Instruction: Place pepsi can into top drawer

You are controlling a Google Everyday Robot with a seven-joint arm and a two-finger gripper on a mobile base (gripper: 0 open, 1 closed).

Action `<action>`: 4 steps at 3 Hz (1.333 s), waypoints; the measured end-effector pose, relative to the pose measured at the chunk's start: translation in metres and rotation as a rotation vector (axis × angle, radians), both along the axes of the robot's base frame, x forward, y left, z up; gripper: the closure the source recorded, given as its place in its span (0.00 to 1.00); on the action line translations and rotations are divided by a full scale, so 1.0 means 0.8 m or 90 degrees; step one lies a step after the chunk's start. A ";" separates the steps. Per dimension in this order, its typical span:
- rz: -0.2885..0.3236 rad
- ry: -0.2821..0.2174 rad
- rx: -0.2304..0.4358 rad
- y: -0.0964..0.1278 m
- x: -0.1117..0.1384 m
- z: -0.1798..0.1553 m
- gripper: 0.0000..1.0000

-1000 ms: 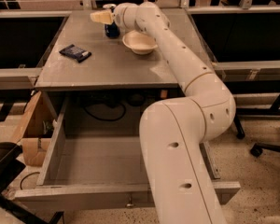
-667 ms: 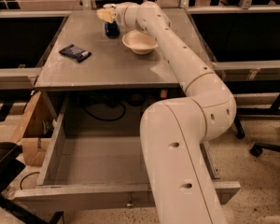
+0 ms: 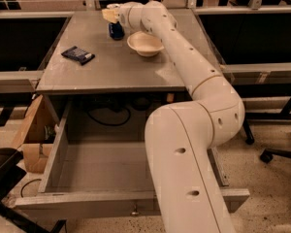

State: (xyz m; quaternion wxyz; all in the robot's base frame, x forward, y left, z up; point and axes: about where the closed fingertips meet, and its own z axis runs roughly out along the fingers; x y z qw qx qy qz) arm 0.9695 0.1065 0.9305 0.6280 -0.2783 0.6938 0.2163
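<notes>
- Your gripper (image 3: 111, 15) sat at the far edge of the worktop (image 3: 111, 72), at the top of the pepsi can (image 3: 116, 31); you could not tell whether it gripped the can.
- The can stood upright, just left of the bowl (image 3: 145, 43).
- The top drawer (image 3: 87, 204) hung open below the near edge.
</notes>
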 end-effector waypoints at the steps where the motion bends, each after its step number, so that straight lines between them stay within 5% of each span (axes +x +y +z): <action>1: 0.019 -0.016 -0.014 0.010 -0.008 0.016 1.00; 2: 0.058 -0.050 -0.044 0.017 -0.041 0.068 1.00; 4: 0.106 -0.102 -0.097 -0.027 -0.170 0.191 1.00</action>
